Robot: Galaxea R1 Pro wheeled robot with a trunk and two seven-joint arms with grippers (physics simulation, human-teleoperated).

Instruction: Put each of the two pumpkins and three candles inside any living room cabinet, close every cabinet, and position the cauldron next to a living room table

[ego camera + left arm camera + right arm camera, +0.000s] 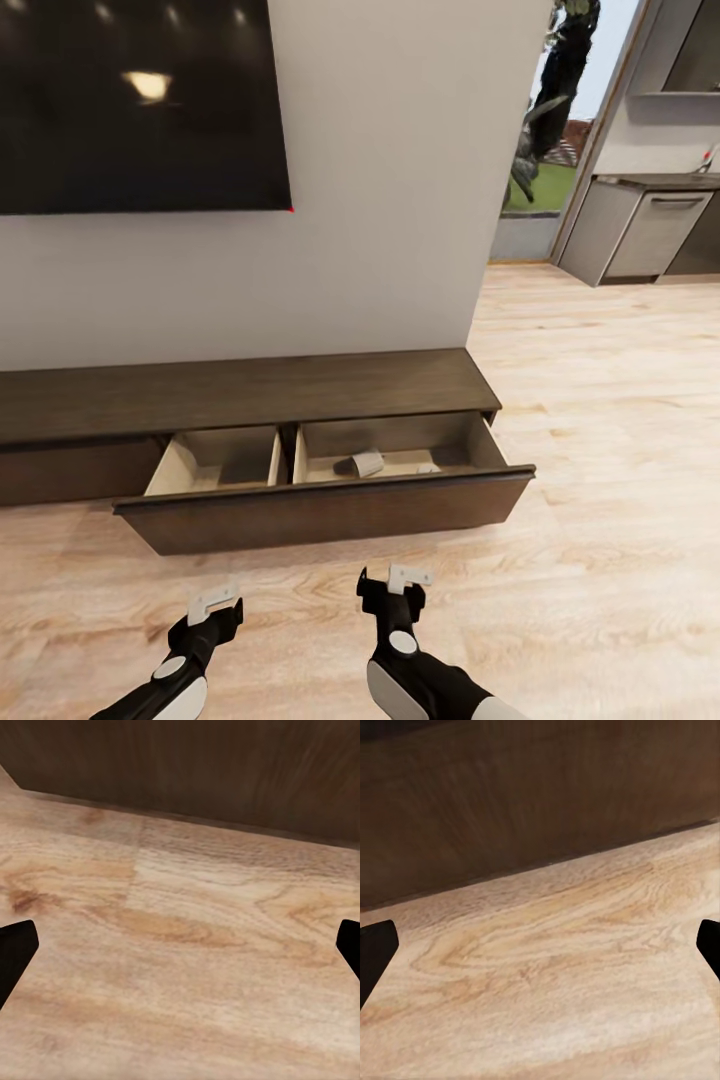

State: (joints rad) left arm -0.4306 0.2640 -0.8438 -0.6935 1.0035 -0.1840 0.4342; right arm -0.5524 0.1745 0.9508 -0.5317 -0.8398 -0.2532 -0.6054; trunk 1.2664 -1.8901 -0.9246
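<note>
Nearest the head camera, the two black arms reach forward low over the pale wood floor point(600, 420). The left tool point(214, 603) and the right tool point(400, 580) both hang short of the drawer front, each with its fingers spread wide apart and nothing between them — in both wrist views the dark fingertips sit at opposite edges with bare floorboards and the brown drawer face beyond.

Just ahead stands the cabinet point(240, 390), a long low dark-brown unit against the white wall point(390, 200). Its wide drawer point(330, 510) is pulled out, showing two pale beige compartments split by a divider. The left compartment looks bare; in the right one lies a small pale cylinder tipped on its side — a candle point(367, 463) — with another small pale item point(427, 468) near it, too small to make out.

A dark screen point(140, 100) hangs above the cabinet. Far right, grey kitchen cupboards point(650, 230) stand past a doorway.
</note>
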